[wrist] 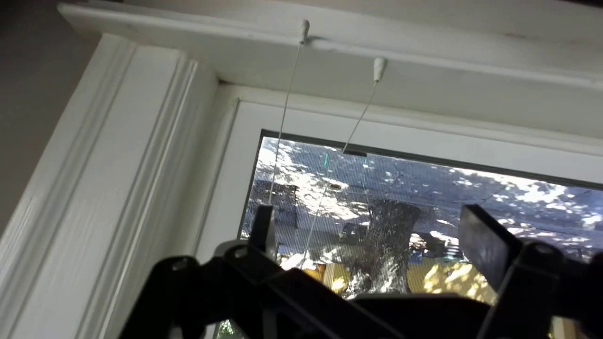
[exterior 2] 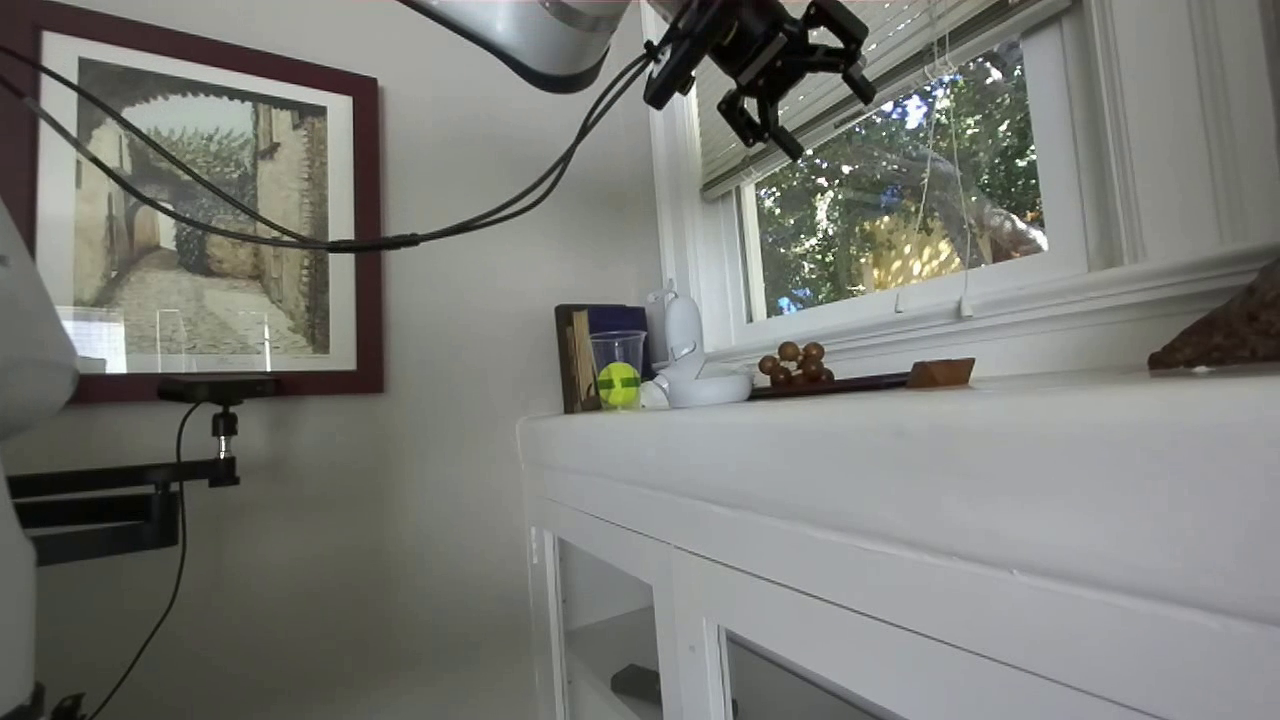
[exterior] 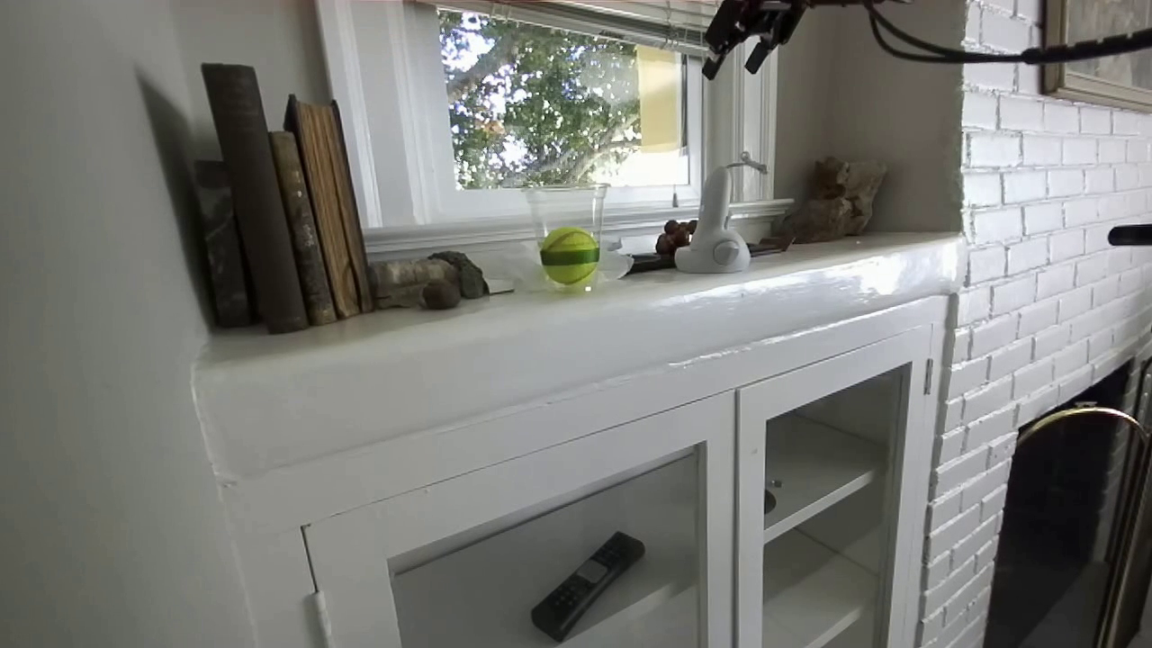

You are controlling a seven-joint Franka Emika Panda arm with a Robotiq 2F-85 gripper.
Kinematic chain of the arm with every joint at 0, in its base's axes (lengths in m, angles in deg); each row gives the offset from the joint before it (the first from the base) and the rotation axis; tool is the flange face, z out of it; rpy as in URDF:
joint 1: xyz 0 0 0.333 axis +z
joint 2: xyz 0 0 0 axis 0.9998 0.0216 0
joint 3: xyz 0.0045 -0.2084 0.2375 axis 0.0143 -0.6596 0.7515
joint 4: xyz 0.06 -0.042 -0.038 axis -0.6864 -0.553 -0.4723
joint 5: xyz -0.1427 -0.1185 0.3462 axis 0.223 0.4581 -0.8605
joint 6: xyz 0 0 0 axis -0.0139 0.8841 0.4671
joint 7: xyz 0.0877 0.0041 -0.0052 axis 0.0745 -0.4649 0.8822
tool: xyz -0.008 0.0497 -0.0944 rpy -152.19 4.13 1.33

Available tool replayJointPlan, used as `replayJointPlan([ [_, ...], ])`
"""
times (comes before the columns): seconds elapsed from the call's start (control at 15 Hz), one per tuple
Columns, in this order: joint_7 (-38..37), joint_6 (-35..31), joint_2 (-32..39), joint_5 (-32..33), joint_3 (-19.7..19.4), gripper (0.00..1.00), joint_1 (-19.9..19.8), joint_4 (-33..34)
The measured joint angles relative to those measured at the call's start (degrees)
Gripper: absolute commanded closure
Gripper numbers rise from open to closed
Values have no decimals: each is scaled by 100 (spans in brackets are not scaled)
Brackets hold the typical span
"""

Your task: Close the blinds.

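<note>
The blinds are white and slatted, and they cover the upper part of the window in both exterior views [exterior: 621,16] [exterior 2: 905,40]. Their lower edge leaves the lower pane bare. Two thin pull cords with white tassels [exterior 2: 966,305] hang in front of the pane. The tassels also show in the wrist view [wrist: 379,70], which stands upside down. My gripper [exterior: 733,68] [exterior 2: 828,122] is open and empty near the blinds' lower edge. In the wrist view, one cord runs behind a fingertip and one shows between the fingers [wrist: 367,216]; their depth is unclear. The blinds are out of the wrist view.
On the white ledge [exterior: 504,337] stand old books [exterior: 256,198], a clear cup [exterior: 565,202] with a tennis ball, a white device [exterior: 715,229], wooden beads [exterior 2: 795,365] and a rock [exterior: 832,198]. A framed picture [exterior 2: 362,230] hangs on the wall. The window trim [wrist: 108,188] borders the pane.
</note>
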Motion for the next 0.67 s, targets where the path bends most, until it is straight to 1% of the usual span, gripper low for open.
replayJointPlan([
  [0.13, 4, -514, 26, 0, 10, 0, -87, -337],
  [0.27, 8, -915, 81, 0, 9, 0, -156, -527],
  [0.67, -17, -1599, 431, 0, 9, 0, -338, -523],
])
